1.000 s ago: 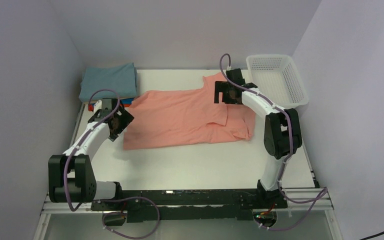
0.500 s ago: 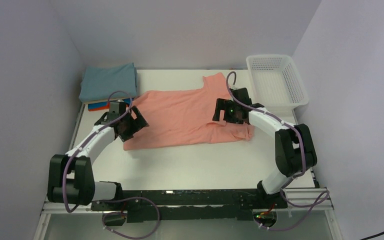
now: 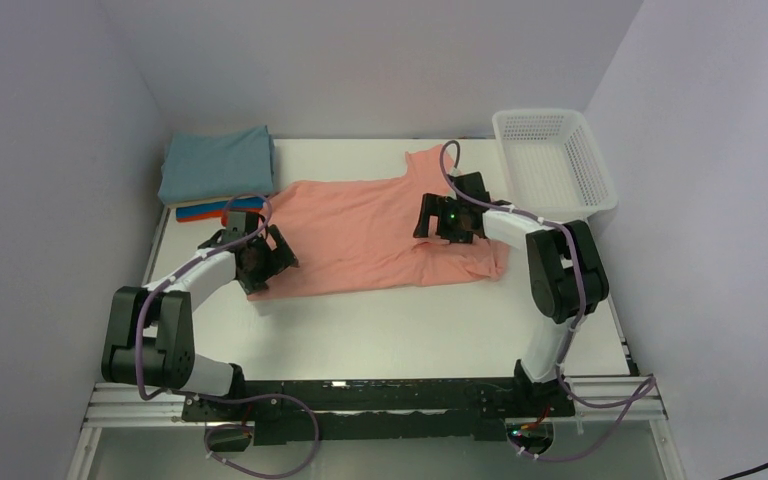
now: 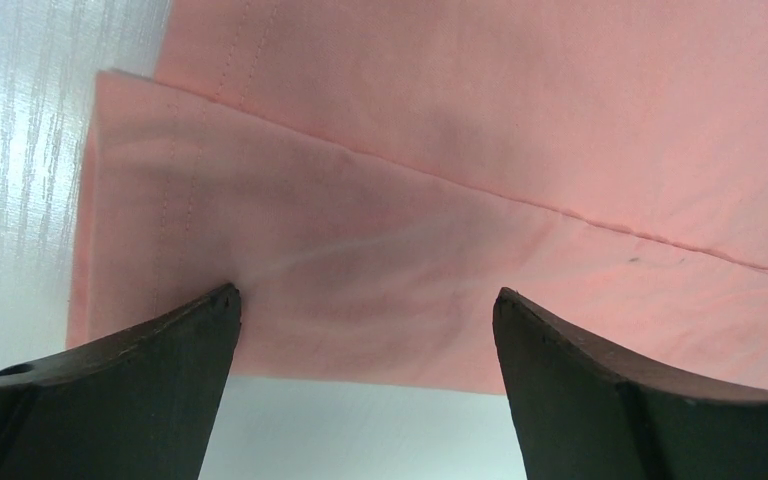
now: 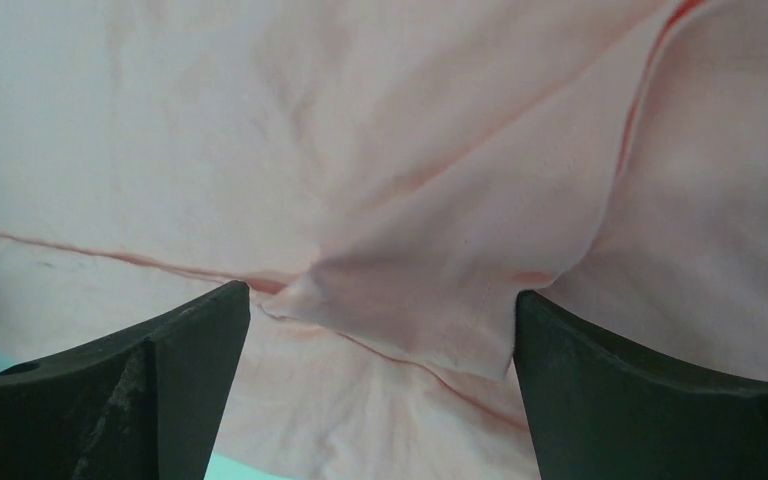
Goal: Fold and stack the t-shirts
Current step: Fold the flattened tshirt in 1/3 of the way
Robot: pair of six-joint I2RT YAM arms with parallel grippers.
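Note:
A salmon-pink t-shirt (image 3: 360, 235) lies spread on the white table, its near long side folded over. My left gripper (image 3: 258, 262) is open and low over the shirt's near-left corner; in the left wrist view the folded hem (image 4: 360, 260) lies between my fingers (image 4: 150, 370). My right gripper (image 3: 447, 222) is open over the right part of the shirt, where a folded sleeve flap (image 5: 440, 290) lies between its fingers (image 5: 620, 380). A stack of folded shirts stands at the back left, teal (image 3: 217, 162) on top, blue and orange-red edges (image 3: 205, 209) below.
A white plastic mesh basket (image 3: 553, 160) stands at the table's back right corner. Walls close in on the left, back and right. The table's near strip (image 3: 390, 330) is bare white.
Both grippers moved in over the pink shirt and came down. The left went right and nearer to the near-left corner. The right came back from the far sleeve to the folded sleeve flap.

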